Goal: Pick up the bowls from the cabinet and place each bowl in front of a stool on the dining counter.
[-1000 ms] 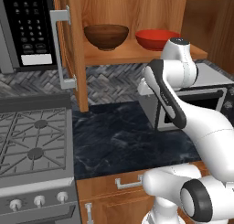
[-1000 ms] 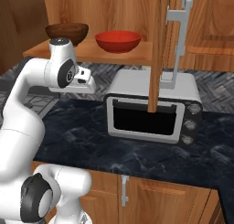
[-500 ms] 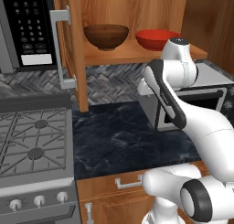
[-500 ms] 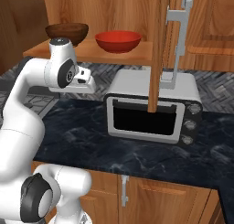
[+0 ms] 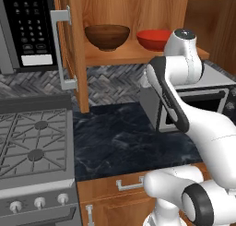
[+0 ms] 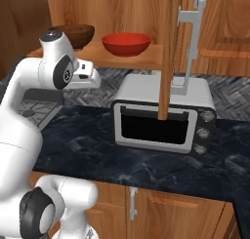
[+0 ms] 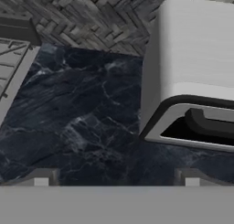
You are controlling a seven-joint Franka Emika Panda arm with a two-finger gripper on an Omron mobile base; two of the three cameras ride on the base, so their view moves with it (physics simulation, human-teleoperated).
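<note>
Red bowl (image 6: 125, 43) and brown wooden bowl (image 5: 107, 36) both sat on the open cabinet (image 5: 138, 54) shelf, above and behind the gripper (image 7: 116, 181), so nothing had been moved yet. The gripper was spread wide and empty, pointing down at the black counter (image 7: 77, 122). The hand view showed the toaster oven (image 7: 196, 81) top up close; the base views showed the bowls.

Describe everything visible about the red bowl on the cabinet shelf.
The red bowl is round, glossy and a plain red, with a wide open rim and a narrower base. It sits upright on the wooden shelf of the open cabinet, above the toaster oven. The brown wooden bowl stands beside it, apart. Nothing touches the red bowl but the shelf, and it looks empty.
</note>
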